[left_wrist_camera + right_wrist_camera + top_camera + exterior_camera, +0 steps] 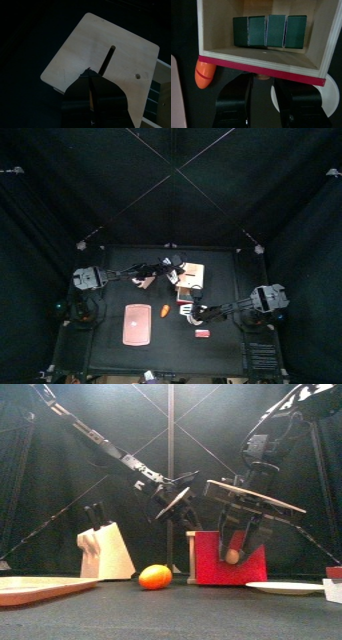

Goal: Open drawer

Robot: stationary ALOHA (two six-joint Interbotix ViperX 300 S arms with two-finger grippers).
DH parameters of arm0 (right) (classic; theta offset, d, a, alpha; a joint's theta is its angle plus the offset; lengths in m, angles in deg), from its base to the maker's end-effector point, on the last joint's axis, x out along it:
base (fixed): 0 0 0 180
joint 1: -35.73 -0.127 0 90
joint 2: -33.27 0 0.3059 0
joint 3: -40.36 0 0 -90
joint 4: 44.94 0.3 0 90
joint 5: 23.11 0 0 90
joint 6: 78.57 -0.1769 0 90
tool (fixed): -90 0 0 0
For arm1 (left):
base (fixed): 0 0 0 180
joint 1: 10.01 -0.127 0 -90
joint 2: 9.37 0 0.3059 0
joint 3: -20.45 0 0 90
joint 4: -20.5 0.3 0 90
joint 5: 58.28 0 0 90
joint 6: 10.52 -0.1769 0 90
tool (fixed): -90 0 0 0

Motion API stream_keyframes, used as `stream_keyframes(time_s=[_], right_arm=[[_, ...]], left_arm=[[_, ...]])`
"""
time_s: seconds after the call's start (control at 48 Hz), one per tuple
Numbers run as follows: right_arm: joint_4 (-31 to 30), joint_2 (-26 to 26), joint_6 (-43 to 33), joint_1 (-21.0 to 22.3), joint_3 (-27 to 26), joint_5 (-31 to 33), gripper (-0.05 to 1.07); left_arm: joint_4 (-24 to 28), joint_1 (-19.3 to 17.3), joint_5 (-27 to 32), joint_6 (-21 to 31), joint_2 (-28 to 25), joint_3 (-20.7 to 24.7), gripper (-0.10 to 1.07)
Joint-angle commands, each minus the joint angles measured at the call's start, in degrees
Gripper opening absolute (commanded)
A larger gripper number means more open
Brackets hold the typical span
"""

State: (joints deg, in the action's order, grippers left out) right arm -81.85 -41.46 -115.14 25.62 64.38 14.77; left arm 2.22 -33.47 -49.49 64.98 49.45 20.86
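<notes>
The drawer (191, 275) stands near the middle of the black surface (160, 356), toward its rear. It is a small box of pale, smooth wood-like board with a red strip along its front edge. In the right wrist view four dark green rectangular blocks (269, 31) sit side by side inside it.

We find the right gripper (264, 84) at the red front. Its black jaws stand well apart on either side of a small rounded knob (260, 77), with no grip visible.

The left gripper (90, 76) is over the box's flat top panel, which has a narrow dark slot. Its jaws are drawn together and hold nothing.

Beside the box lie a glossy orange tapered piece (204, 75) and a round white plate (330, 95). A flat pink rounded tray (136, 324) lies nearer the front.
</notes>
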Motion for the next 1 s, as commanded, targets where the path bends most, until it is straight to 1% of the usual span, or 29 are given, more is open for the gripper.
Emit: stream_keyframes(time_s=[0.0,0.438,0.646,0.792,0.979], right_arm=[[1.3,-1.2,0.0,-2.8,-0.8,-1.1,0.56],[1.8,-1.2,0.0,-3.5,-1.1,-1.8,0.56],[0.1,-1.2,-0.3,-3.1,-1.6,-1.7,0.56],[0.1,-1.2,-1.1,-3.1,-2.2,-0.5,0.56],[0.5,-1.2,-1.1,-3.0,-3.2,2.9,0.56]], left_arm=[[0.0,-0.4,0.6,0.1,-0.2,-1.3,0.26],[-0.1,-0.5,0.6,0.1,-0.2,-1.4,0.26],[-0.1,-0.5,0.6,0.2,-0.2,-1.3,0.26],[-0.1,-0.4,0.5,0.2,-0.2,-1.3,0.26],[-0.1,-0.2,0.7,0.2,-0.2,-1.3,0.26]])
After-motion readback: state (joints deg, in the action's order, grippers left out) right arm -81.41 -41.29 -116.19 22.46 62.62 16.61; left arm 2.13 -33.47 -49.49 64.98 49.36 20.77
